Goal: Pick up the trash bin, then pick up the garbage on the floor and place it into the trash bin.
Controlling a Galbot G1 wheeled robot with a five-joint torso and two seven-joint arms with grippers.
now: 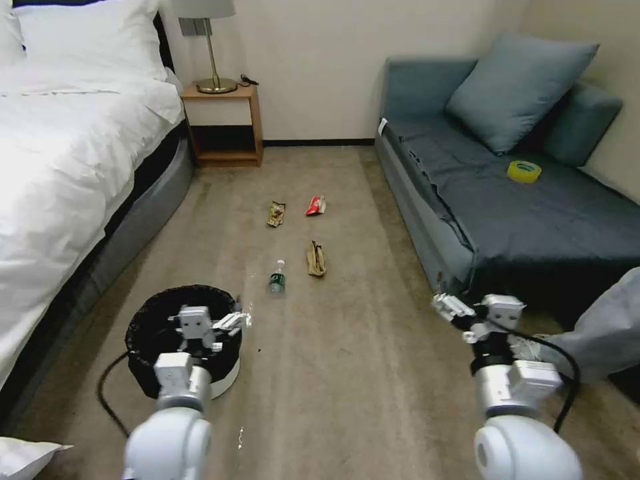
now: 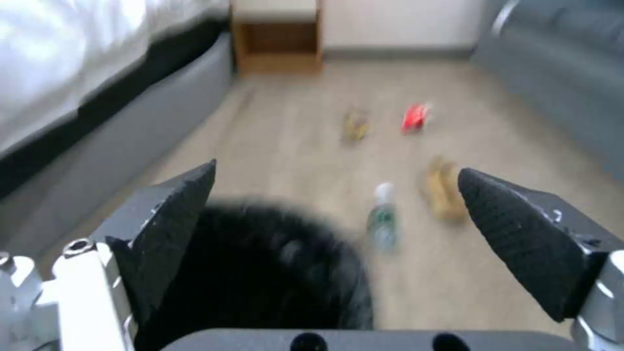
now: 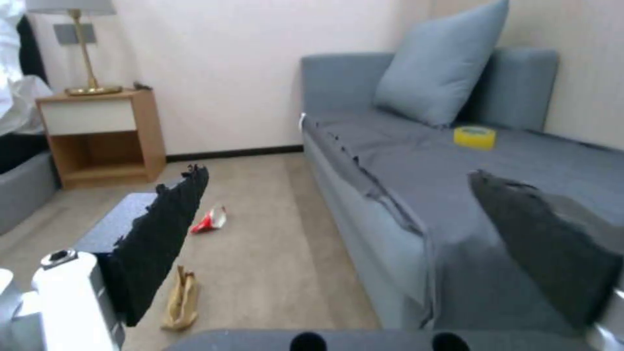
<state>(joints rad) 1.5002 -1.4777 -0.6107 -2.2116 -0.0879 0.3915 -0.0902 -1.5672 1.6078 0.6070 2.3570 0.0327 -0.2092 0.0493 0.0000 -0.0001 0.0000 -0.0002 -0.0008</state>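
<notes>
The trash bin (image 1: 143,333), low, round and white with a crinkled black bag folded over its rim, stands on the carpet near the foot of the bed (image 1: 73,153). My left gripper (image 1: 223,325) hangs over the far side of its rim, fingers spread wide and holding nothing. Through the left wrist camera the black bag looks soft and shapeless between my two pads.

Just beyond the bin lies the clear bottle (image 1: 277,277) with green label and white cap. Beside it is the crumpled tan wrapper (image 1: 315,259). Farther on, side by side, lie the gold-brown packet (image 1: 276,214) and the red-white packet (image 1: 316,206). All four pieces of garbage are on the floor, none in the bin.

My right gripper (image 1: 448,307) hovers by the front corner of the grey sofa (image 1: 533,220), also wide open and empty. A yellow tape roll (image 1: 524,171) sits on the sofa seat, well apart from the litter.

The risks, as I judge them: if my left fingers close on loose bag instead of the hard rim, the liner may slip off or the bin tip as it lifts. A bin gripped at one edge could also swing. The bottle, being round, may roll away if nudged. My right arm is close enough to the sofa to graze it.
</notes>
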